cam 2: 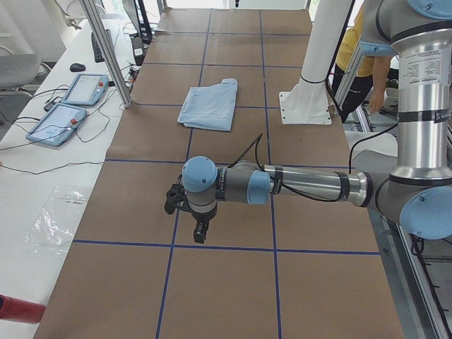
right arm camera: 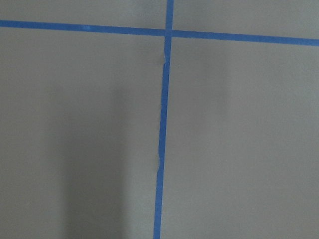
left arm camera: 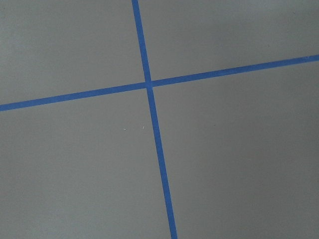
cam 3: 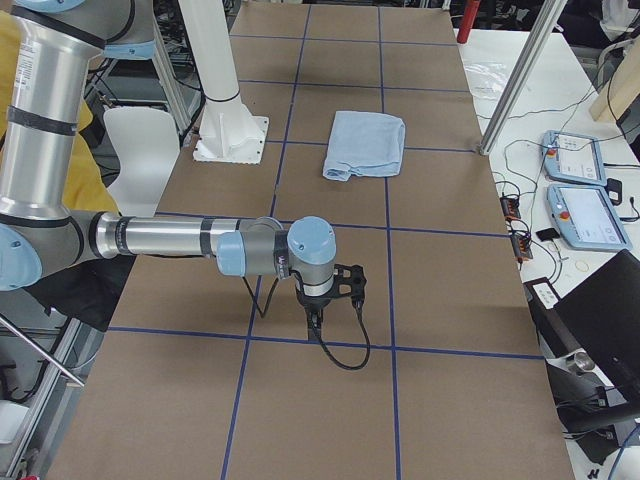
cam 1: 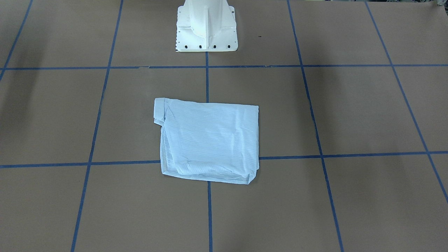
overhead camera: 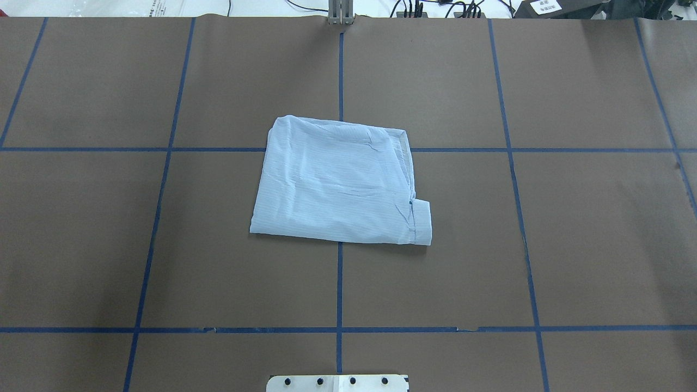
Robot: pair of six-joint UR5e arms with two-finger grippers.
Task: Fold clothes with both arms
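Observation:
The pale blue striped shirt lies folded into a flat rectangle at the middle of the brown table, with a cuff sticking out at one corner. It also shows in the side views. Neither arm touches it. My left gripper hangs over bare table far toward my left end, pointing down. My right gripper hangs likewise toward my right end. I cannot tell whether either is open or shut. Both wrist views show only brown paper and blue tape lines.
The white pedestal stands behind the shirt. Blue tape marks a grid on the table. Two tablets and cables lie on the side bench beyond a metal post. A person in yellow stands behind the robot.

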